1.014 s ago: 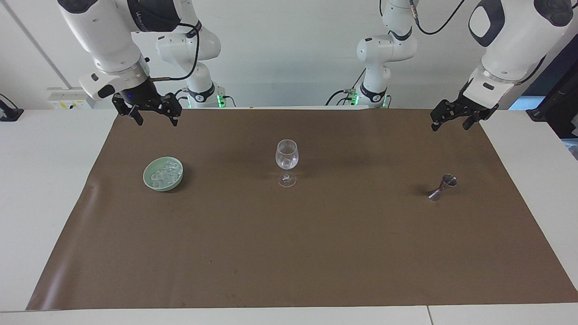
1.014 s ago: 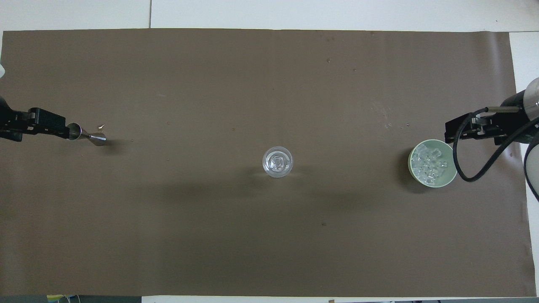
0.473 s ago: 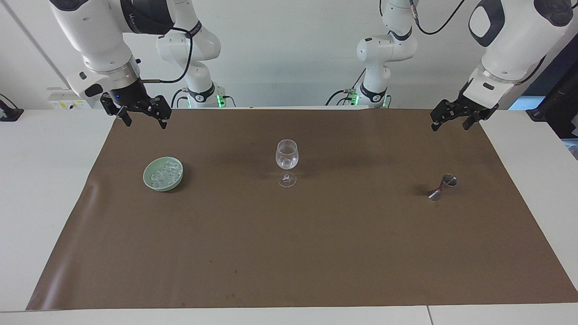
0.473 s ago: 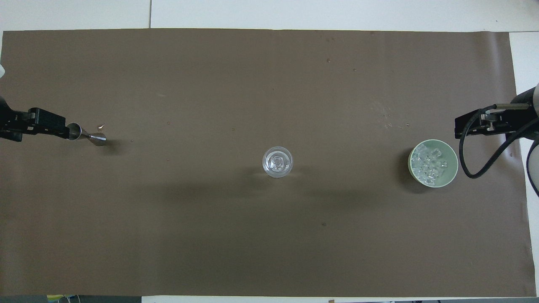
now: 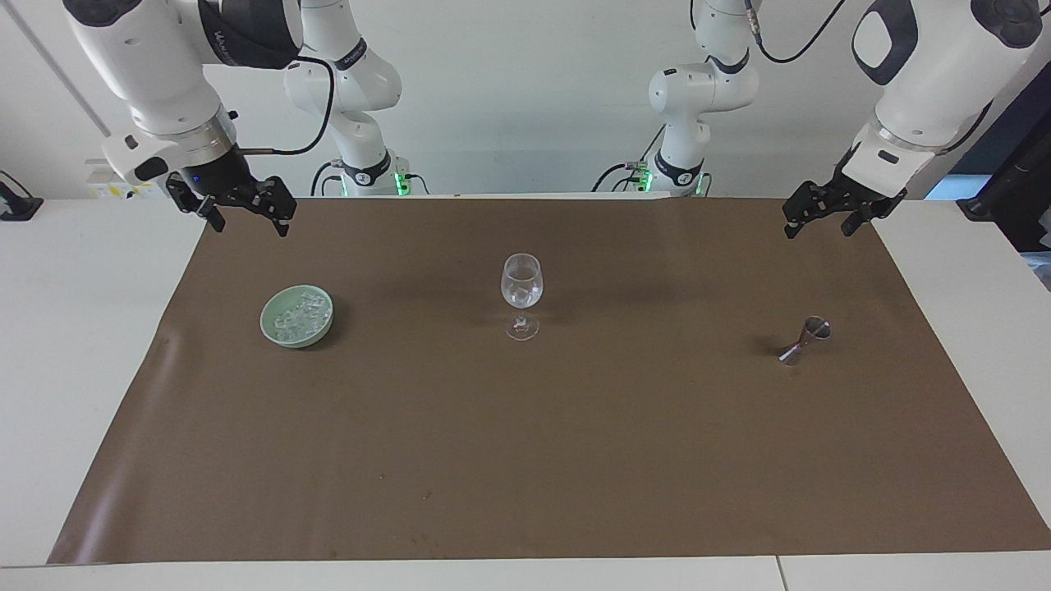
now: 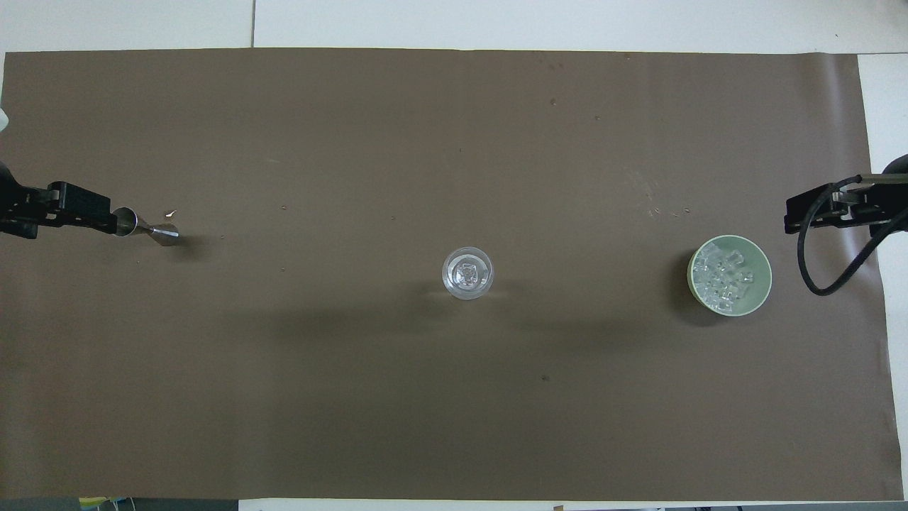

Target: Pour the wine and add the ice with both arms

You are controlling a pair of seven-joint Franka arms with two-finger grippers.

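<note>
Cut off by the overhead view's edges: both arms, leaving only the left end effector point(image 6: 78, 216) and right end effector point(image 6: 816, 211) showing. Barely discernible in the wine glass point(image 5: 521, 283): the wine (clear, colourless).

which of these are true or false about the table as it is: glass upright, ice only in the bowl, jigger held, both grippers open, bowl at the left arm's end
1. The wine glass stands upright. True.
2. Ice is only in the green bowl. False: clear chunks also sit inside the glass.
3. The jigger is held by the left gripper. False: it stands on the brown mat, nothing gripping it.
4. Both grippers are open and empty. True, the right gripper too.
5. The bowl sits toward the left arm's end. False: toward the right arm's end.
</note>
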